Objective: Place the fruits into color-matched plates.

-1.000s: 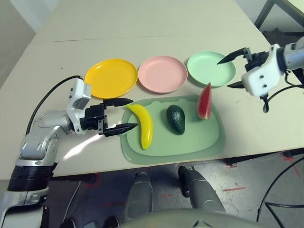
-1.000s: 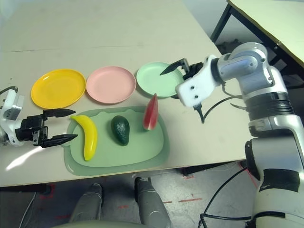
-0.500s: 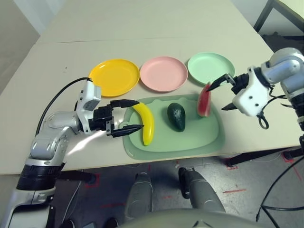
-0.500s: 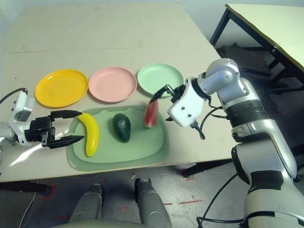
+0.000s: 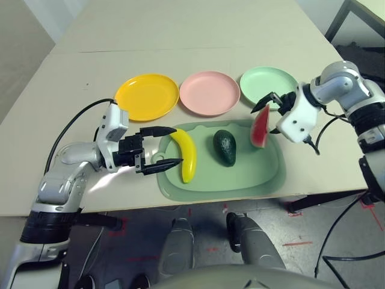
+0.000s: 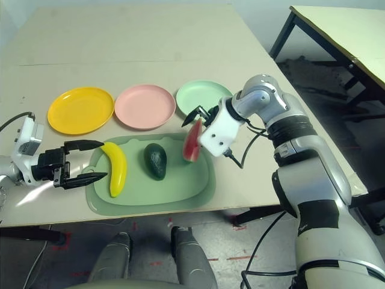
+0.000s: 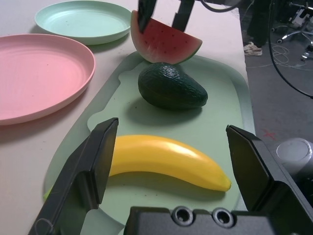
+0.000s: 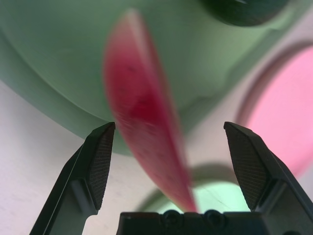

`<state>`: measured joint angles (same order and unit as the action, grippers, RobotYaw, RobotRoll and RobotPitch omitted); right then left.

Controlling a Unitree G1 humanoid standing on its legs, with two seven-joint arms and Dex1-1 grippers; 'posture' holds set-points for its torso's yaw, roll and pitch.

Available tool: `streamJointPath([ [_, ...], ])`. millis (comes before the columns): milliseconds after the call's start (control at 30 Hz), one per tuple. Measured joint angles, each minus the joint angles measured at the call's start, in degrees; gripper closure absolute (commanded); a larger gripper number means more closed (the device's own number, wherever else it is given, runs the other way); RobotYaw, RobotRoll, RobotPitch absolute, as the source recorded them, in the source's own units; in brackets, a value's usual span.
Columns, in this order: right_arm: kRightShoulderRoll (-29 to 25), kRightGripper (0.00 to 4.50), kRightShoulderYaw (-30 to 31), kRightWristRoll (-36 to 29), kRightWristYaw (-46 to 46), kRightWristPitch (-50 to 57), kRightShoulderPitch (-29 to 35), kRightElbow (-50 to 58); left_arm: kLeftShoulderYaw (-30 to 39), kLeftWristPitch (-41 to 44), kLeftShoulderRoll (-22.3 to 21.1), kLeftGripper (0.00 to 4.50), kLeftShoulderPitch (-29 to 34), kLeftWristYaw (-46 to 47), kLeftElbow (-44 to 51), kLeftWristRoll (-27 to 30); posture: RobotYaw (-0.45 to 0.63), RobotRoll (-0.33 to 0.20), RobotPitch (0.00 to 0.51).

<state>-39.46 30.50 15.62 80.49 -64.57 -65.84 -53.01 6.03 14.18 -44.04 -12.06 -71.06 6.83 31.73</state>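
Watermelon wedge [image 5: 260,127] on the right end of the green mat [image 5: 210,191], right gripper [image 5: 269,115] at it with claws apart, seemingly unclamped; closing off-centre on that 1 thin slice could tip it toward the avocado [image 5: 225,147].

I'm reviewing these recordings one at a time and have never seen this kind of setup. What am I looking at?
A two-armed humanoid robot works at a table. Two pictures come from its head, looking down; two come from its wrists, each looking along its own gripper.

On the table are a yellow-orange plate, a pink plate and a mint green plate. Nearer the robot, a pale green mat carries a banana, an avocado and a watermelon wedge.

Nothing is held: the left gripper is open beside the banana, and the right gripper is open around the wedge.
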Motion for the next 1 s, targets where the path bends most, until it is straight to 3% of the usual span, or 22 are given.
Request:
streamJointPath([
  [267, 0.8, 0.03, 1.4, 3.9, -3.7, -0.6, 1.1, -2.3, 0.0, -0.3, 0.0, 0.0, -0.1, 0.1, 0.0, -0.2, 0.05, 0.0, 0.178],
  [367, 1.3, 0.6, 1.6, 6.5, -6.3, 0.3, 0.4, -3.4, 0.0, -0.6, 0.0, 0.0, 0.0, 0.2, 0.0, -0.3, 0.05, 0.0, 0.178],
  [533, 2.1, 2.37, 2.2, 9.2, -8.4, 1.8, -0.4, -5.0, 0.0, -0.6, -0.1, 0.0, 0.6, 0.4, 0.1, -0.3, 0.05, 0.0, 0.178],
  [767, 2.1, 2.44, 2.2, 8.5, -7.6, 2.4, -0.4, -5.1, 0.0, -0.9, -0.1, 0.0, 0.6, 0.5, 0.1, -1.0, 0.04, 0.0, 0.178],
  [1000, 2.3, 2.44, 1.1, 0.3, 0.1, 7.9, -0.4, -2.5, 0.0, -1.0, 0.1, 0.0, -0.3, 2.2, -0.4, -1.2, 0.03, 0.0, 0.178],
])
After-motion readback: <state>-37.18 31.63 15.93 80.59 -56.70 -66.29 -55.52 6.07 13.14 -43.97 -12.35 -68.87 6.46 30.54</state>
